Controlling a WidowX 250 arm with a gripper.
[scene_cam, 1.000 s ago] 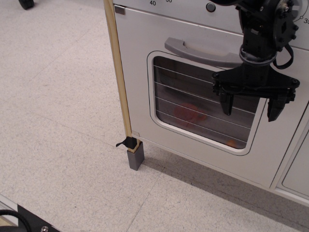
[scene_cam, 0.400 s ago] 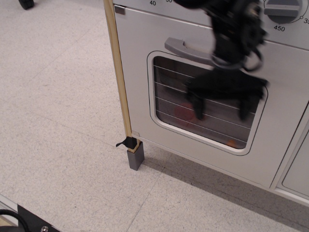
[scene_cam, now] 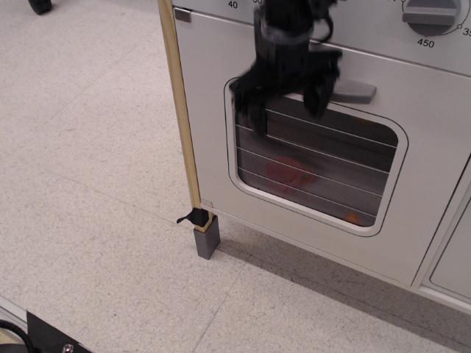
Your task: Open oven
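A white toy oven fills the right half of the view, standing on a pale speckled floor. Its door is shut, flush with the front. In the door is a window with rounded corners, crossed by thin horizontal wire lines; behind the glass the inside is dark, with a blurred reddish shape low in the middle and a small orange spot near the lower right corner. Above the window runs a grey bar handle, of which only the right end shows clearly. The rest is covered by a black gripper, blurred with motion, which reaches down from the top edge of the view. Its two fingers point downward and stand spread well apart, one over the window's upper left corner and the other just below the handle's middle. They hold nothing; whether they touch the handle cannot be told through the blur. Above the door is a control panel with a grey dial and printed numbers such as 450. Along the oven's left edge runs a pale wooden post, ending in a small grey foot on the floor, with a scrap of black tape just above it. At the far right sits part of a plain white cabinet door.
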